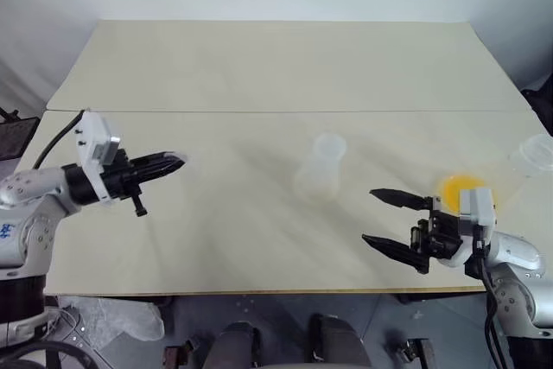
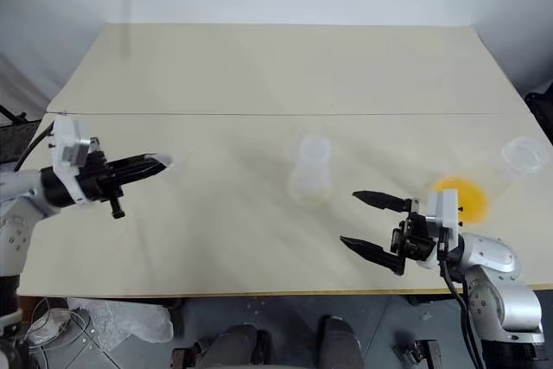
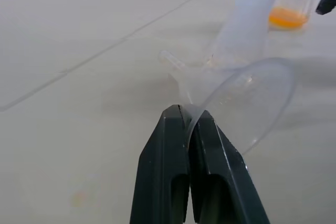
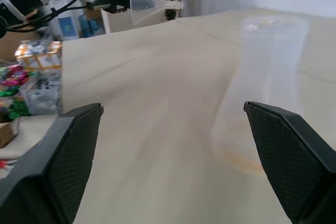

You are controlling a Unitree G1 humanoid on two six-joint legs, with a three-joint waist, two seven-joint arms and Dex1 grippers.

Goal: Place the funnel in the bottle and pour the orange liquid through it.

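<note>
Left gripper [image 3: 190, 116] clamped on rim of clear funnel [image 3: 239, 98], held above table [image 1: 259, 66] left of empty bottle [image 1: 320, 166], right gripper [image 1: 386, 222] gaped wide, holding nothing, near orange liquid [image 1: 465, 189] in second flask at right.

head: 2 eyes, high, down over table [image 1: 259, 75] | wrists: low, near | shared: bottle [image 1: 321, 166]

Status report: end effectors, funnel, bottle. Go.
Left end effector shut on small clear plastic funnel, held above the table. Right end effector open, empty. Clear flask-shaped bottle upright mid-table, no funnel in it. Path to it unobstructed.
</note>
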